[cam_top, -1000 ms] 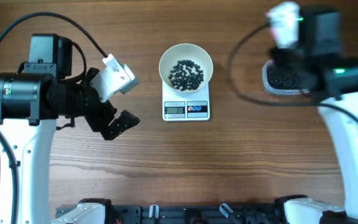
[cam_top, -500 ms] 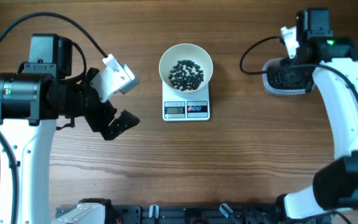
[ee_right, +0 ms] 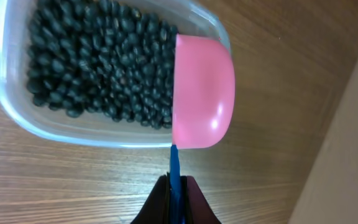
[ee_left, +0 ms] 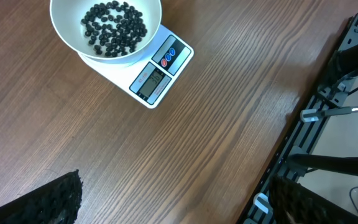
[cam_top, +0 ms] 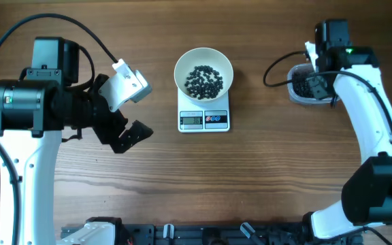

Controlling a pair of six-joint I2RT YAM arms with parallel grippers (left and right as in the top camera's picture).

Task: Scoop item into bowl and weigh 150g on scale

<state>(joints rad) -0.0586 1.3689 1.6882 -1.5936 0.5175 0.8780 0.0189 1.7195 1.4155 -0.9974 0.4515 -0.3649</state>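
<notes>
Right wrist, right jaws gripping pink scoop (ee_right: 202,93) above tub (ee_right: 73,138) of beads (ee_right: 86,62), left jaws wide

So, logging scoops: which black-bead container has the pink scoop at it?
The clear plastic tub: the small pink scoop overlaps its end. The round white bowl sits on the white scale.

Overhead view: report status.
Left tool open. Right tool shut on pink scoop at clear plastic tub of small black beans. Some beans in white round bowl on white scale. Black cable loops near tub.
</notes>
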